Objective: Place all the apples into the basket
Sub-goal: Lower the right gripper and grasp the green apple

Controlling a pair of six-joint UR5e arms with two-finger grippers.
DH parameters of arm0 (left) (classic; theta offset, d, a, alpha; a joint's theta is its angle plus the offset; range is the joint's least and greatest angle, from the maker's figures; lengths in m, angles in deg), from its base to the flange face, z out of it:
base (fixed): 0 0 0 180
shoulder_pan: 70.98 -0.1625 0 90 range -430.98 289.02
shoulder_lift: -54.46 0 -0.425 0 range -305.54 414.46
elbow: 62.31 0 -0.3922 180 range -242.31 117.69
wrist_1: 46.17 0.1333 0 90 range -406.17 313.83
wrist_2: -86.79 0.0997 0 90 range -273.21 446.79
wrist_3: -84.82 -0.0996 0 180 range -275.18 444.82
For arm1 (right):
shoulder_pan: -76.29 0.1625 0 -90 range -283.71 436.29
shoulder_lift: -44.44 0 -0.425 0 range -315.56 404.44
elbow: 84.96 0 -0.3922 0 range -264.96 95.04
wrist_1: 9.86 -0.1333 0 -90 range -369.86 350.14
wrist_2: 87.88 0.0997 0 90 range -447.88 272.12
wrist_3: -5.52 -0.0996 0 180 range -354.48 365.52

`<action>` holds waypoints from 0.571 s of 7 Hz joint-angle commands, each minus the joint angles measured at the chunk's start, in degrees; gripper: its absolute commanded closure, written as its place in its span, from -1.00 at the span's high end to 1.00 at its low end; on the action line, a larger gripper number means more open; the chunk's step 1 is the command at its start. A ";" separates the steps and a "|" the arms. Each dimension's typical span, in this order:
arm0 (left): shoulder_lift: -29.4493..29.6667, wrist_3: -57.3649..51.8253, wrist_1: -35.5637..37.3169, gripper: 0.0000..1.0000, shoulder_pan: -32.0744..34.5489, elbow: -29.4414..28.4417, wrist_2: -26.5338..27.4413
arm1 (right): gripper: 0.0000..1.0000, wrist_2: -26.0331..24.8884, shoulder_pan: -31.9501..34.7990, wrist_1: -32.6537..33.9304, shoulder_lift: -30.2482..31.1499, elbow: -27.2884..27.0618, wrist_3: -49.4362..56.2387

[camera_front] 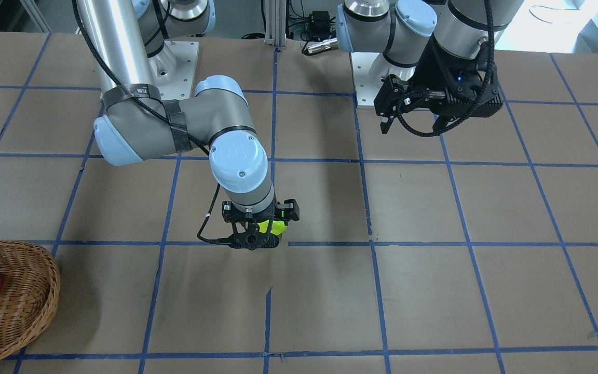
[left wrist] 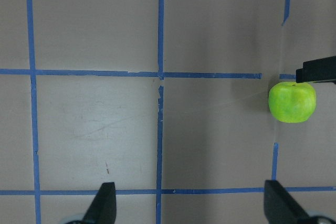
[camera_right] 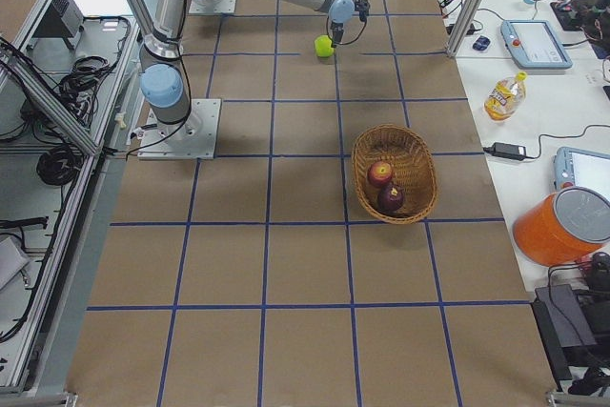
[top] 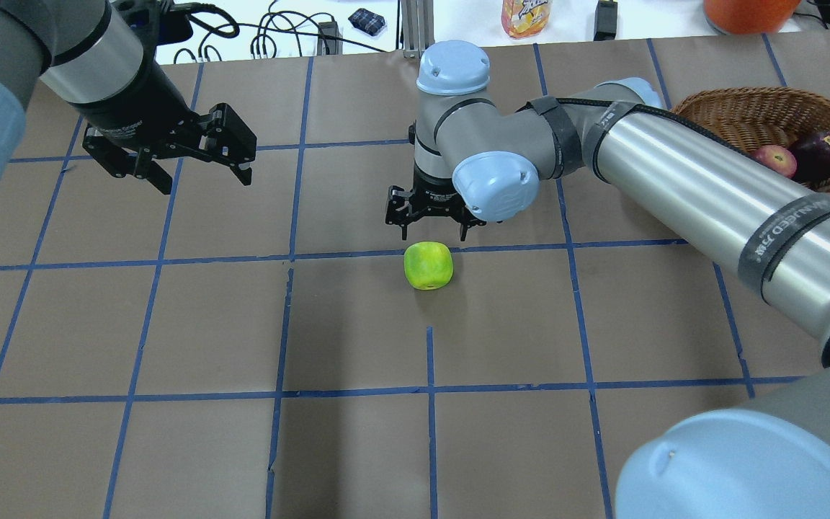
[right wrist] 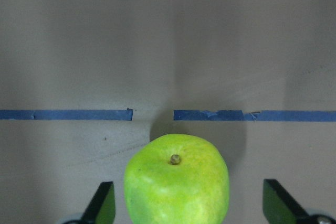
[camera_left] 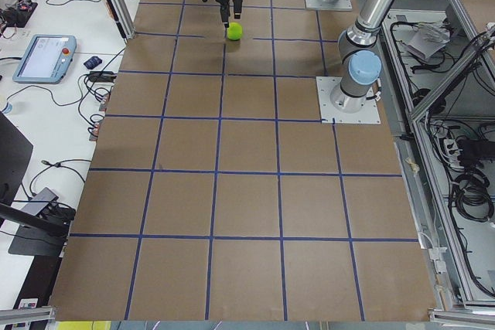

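Observation:
The yellow-green apple [top: 428, 265] lies on the brown table near its middle. My right gripper [top: 433, 229] hangs open just above it. In the right wrist view the apple [right wrist: 176, 179] sits between the two spread fingers [right wrist: 102, 205], stem up, and nothing grips it. The wicker basket [top: 739, 101] stands at the far right and holds the red apple [top: 775, 160] and the maroon apple [top: 818, 153]. My left gripper [top: 202, 176] is open and empty, raised over the far left. Its wrist view shows the green apple [left wrist: 292, 102] at the right.
Blue tape lines form a grid on the table [top: 357, 331]. The arm base plates [camera_front: 377, 78] stand at the robot's edge. In the front view the basket [camera_front: 34, 280] is at the lower left corner. A bottle [camera_right: 502, 94] and tablets lie on the side bench.

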 commanded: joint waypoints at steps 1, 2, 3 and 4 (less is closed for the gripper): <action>-0.14 0.00 0.00 1.00 0.00 0.23 0.00 | 1.00 0.19 0.21 0.41 -0.19 -1.06 -0.02; -0.23 0.00 0.00 1.00 0.00 0.32 0.09 | 1.00 0.11 0.30 0.41 -0.89 -1.06 -0.02; 0.03 0.00 0.00 1.00 0.00 0.06 0.00 | 1.00 0.11 0.47 0.41 -1.33 -1.06 -0.02; 0.12 0.00 0.00 1.00 0.00 -0.03 0.00 | 1.00 0.19 1.17 0.50 -1.95 -1.06 -0.02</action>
